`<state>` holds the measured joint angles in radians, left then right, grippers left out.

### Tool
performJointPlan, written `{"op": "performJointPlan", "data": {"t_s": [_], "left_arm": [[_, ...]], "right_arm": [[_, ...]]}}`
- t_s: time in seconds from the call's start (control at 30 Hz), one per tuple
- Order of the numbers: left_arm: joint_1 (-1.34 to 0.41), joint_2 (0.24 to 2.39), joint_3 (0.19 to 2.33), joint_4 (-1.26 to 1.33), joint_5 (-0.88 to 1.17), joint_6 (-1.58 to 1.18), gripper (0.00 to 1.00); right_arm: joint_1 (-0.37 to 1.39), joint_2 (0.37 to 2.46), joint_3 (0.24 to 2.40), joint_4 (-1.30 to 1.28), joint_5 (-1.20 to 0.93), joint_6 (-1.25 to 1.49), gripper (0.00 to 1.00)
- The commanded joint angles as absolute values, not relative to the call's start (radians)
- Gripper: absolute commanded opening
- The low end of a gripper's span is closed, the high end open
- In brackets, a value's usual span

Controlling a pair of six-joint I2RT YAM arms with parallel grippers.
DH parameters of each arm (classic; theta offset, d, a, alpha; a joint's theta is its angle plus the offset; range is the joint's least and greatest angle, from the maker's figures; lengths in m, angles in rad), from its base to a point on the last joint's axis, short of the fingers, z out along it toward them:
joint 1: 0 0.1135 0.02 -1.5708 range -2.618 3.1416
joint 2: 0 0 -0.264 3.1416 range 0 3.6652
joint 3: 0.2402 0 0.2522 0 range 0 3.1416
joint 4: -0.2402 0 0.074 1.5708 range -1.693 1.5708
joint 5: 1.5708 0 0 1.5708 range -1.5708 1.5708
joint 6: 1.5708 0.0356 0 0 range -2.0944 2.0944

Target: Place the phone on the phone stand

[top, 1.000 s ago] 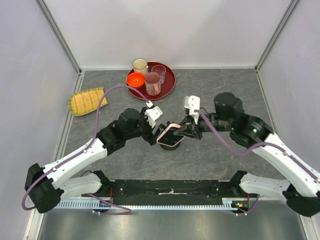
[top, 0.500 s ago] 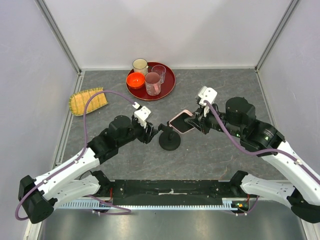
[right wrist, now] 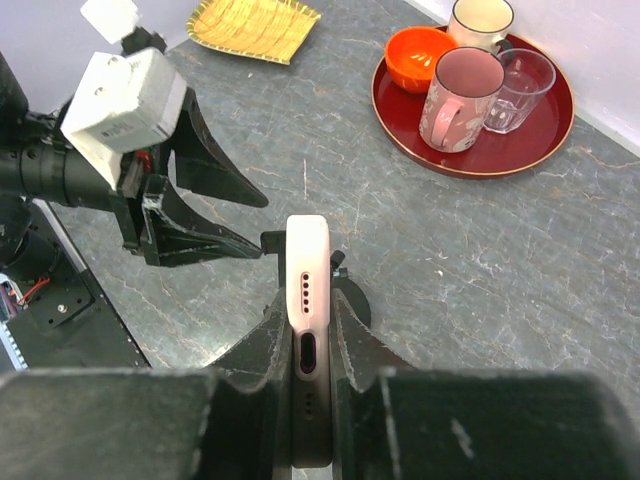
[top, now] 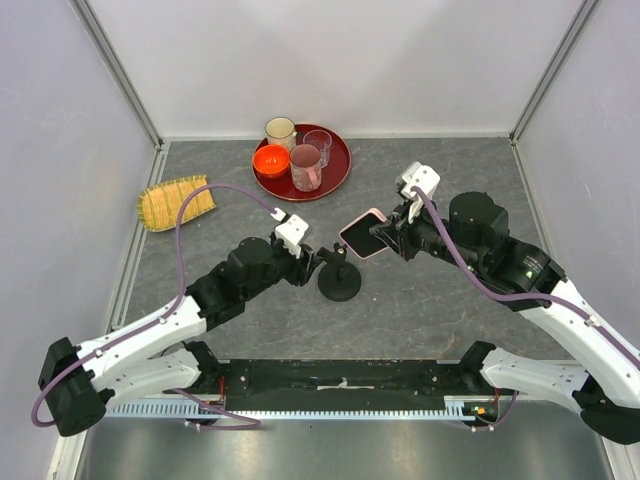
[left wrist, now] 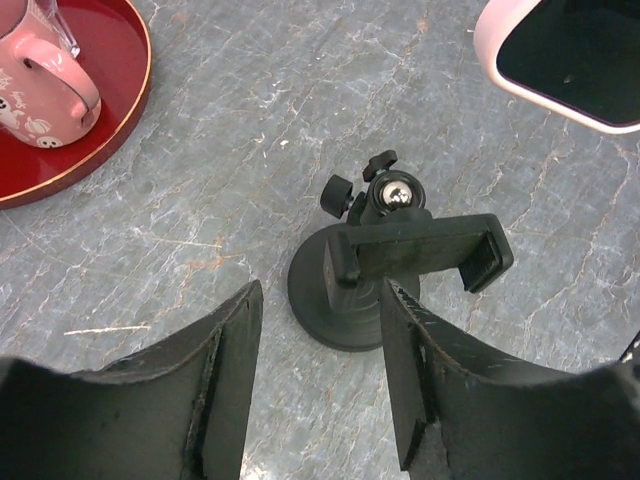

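The phone (top: pixel 364 234), black screen in a pale pink case, is held edge-on in my right gripper (top: pixel 392 240), above the table and right of the phone stand (top: pixel 339 279). In the right wrist view the fingers (right wrist: pixel 268 345) clamp the phone (right wrist: pixel 308 265) on both faces, with the stand's base (right wrist: pixel 354 303) just behind it. My left gripper (top: pixel 308 267) is open and empty, well above the table at the stand's left side. In the left wrist view its fingers (left wrist: pixel 232 360) flank the near edge of the stand (left wrist: pixel 345 300), whose clamp holder (left wrist: pixel 420 248) is empty, and the phone's corner (left wrist: pixel 570 55) shows at top right.
A red tray (top: pixel 335 172) at the back holds an orange bowl (top: pixel 271 158), a pink mug (top: pixel 306 166), a cream cup (top: pixel 280 130) and a clear glass (top: pixel 318 141). A yellow woven mat (top: pixel 176 201) lies at the left. Walls close in on both sides and the back.
My right gripper has carried the phone from over the stand up and to the right. My left gripper has stayed close to the stand.
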<state>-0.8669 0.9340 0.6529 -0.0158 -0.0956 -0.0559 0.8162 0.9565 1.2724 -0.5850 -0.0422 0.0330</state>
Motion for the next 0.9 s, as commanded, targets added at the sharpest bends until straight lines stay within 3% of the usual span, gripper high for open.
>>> {"op": "performJointPlan", "data": {"t_s": [0.0,0.27,0.53,0.6,0.73,0.87], "left_arm": [[-0.888,0.979,0.653,0.068,-0.150,-0.083,0.55],[-0.899,1.003,0.646,0.110,-0.179,-0.081,0.48],[-0.904,1.039,0.652,0.143,-0.181,-0.084,0.35],[-0.904,1.039,0.650,0.141,-0.184,-0.077,0.27],[-0.904,1.038,0.652,0.143,-0.187,-0.061,0.24],[-0.905,1.032,0.649,0.146,-0.157,-0.046,0.03]], "right_arm": [[0.816,0.937,1.316,-0.459,-0.006,0.064,0.00],[0.818,0.939,1.301,-0.451,-0.021,0.037,0.00],[0.816,0.951,1.301,-0.459,-0.077,0.018,0.00],[0.816,0.950,1.298,-0.459,-0.083,0.009,0.00],[0.816,0.966,1.304,-0.471,-0.152,-0.029,0.00],[0.816,0.997,1.307,-0.521,-0.273,-0.103,0.00]]}}
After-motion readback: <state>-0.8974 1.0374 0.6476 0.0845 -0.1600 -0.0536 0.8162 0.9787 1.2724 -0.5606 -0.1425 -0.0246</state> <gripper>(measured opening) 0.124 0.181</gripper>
